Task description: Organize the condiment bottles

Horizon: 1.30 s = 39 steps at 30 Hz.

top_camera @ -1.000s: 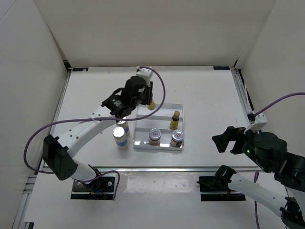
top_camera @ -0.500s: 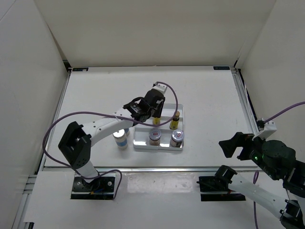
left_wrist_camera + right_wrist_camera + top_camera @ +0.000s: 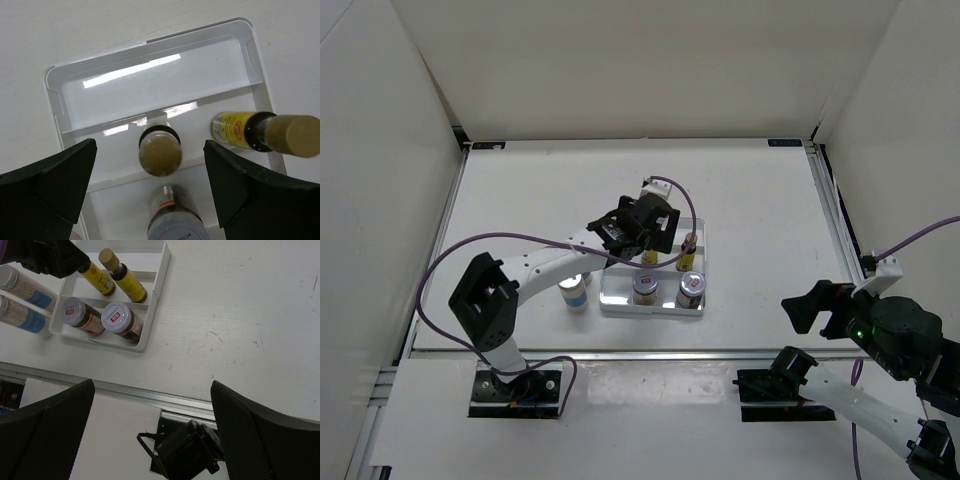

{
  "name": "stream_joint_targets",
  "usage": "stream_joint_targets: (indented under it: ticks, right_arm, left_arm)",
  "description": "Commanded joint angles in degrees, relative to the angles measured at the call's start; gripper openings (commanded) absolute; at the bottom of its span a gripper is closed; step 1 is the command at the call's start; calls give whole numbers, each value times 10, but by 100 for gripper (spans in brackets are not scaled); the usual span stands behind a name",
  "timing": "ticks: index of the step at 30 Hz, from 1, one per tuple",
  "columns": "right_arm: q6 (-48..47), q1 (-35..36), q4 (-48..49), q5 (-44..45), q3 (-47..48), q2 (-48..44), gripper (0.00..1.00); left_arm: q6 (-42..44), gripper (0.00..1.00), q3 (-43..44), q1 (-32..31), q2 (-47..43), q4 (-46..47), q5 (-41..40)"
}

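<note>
The left claw [image 3: 150, 149] hangs over the white tray [image 3: 150, 87] with its jaws spread wide. Its two dark fingers [image 3: 55, 182] stand one on each side of a yellow bottle [image 3: 160, 156] and do not touch it. This bottle stands upright in the middle row of the tray, its tan cap facing the wrist camera. A second yellow bottle [image 3: 240, 131] stands in the same row, just to the right and close to the tray's right wall. It lies outside the gap between the fingers.

In the near row of the tray stand two brown jars with red-marked lids, the left jar [image 3: 645, 287] just beside the right jar [image 3: 691, 290].

Two white-and-blue bottles with silver caps stand on the table [image 3: 760, 200] just outside the left wall of the tray. The nearer bottle [image 3: 25, 319] and the farther bottle [image 3: 22, 287] are close together. From above, the left arm partly hides the farther one.

The right claw [image 3: 152, 385] is held in the air above the near right part of the table, well apart from the tray. Its jaws are spread wide with nothing between them.
</note>
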Motion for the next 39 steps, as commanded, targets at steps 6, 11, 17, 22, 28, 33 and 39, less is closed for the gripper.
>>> stream_joint_targets:
  ticks: [6, 11, 17, 22, 28, 33, 39]
  right_arm:
    - [6, 3, 0, 2, 13, 0, 100]
    - [6, 3, -6, 2, 13, 26, 100]
    - [21, 3, 22, -14, -40, 34, 100]
    - [32, 3, 15, -6, -39, 40, 100]
    - [32, 3, 15, -6, -39, 29, 100]
    - [32, 3, 15, -1, -39, 23, 100]
    - [32, 3, 15, -1, -39, 18, 100]
  left_arm:
    - [10, 100, 50, -44, -160, -98, -106]
    - [-22, 100, -15, -44, -307, -169, -144]
    - [-101, 100, -81, 44, -358, -247, -114]
    - [-126, 100, -134, 98, -352, -255, -33]
    - [-126, 100, -145, 155, -291, -255, 31]
    - [-131, 100, -152, 169, -260, -249, 34]
    - [-94, 87, -109, 174, -196, -236, 47]
